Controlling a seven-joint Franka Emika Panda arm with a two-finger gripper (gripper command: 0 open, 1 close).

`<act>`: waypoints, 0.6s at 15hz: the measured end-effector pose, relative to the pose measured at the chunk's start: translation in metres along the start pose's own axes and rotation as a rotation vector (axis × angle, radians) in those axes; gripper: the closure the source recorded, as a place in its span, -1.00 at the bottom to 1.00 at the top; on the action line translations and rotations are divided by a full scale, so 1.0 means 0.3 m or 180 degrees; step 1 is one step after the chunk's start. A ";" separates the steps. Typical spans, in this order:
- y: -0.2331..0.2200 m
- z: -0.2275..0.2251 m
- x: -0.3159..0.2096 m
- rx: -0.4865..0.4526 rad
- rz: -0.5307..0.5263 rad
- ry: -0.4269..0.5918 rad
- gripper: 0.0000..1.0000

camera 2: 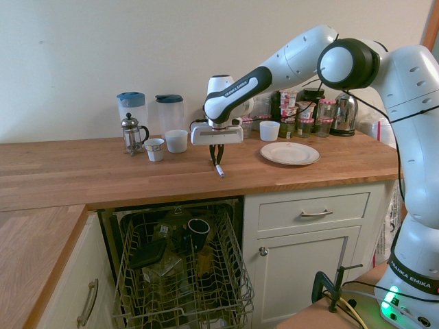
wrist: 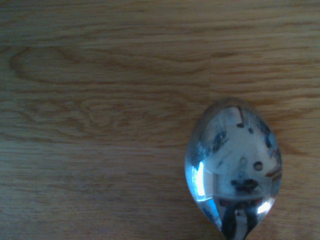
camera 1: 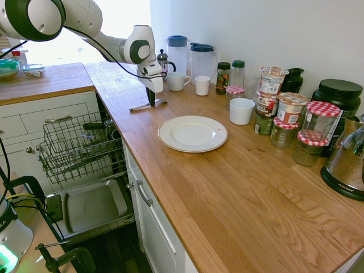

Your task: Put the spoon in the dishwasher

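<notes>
Grasp step in hand: fingers [camera 2: 217, 162] are drawn together on the spoon [camera 1: 147, 104] near its bowl end, the spoon lying flat on the tabletop [camera 1: 227, 187] near its front edge, the handle pointing toward that edge. In the wrist view the bowl [wrist: 233, 167] is seen close. Not yet lifted, by the look of it. Next called for: a lift clear, then a carry out and down to the dishwasher [camera 2: 180, 274] rack, pulled out below

Location: domestic kitchen. Indicators: wooden worktop [camera 1: 227, 193], white cabinet drawers [camera 2: 312, 212], open dishwasher [camera 2: 182, 274], kettle [camera 1: 347, 162], jam jars [camera 1: 318, 122], French press [camera 2: 131, 133].
</notes>
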State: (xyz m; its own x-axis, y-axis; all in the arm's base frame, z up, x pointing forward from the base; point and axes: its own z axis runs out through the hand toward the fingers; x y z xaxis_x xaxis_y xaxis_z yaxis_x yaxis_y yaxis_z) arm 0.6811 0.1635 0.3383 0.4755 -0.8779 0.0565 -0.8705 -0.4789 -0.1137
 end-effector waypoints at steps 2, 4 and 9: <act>0.003 -0.030 0.008 0.0034 -0.0029 0.0009 1.00; 0.023 -0.109 -0.006 0.0097 -0.0051 0.0027 1.00; 0.177 -0.253 -0.200 0.0125 -0.0277 -0.0015 1.00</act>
State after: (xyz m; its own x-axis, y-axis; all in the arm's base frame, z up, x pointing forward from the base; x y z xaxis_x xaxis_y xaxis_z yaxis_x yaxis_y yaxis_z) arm 0.5968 0.1905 0.4042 0.5499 -0.8329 0.0631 -0.8202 -0.5527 -0.1474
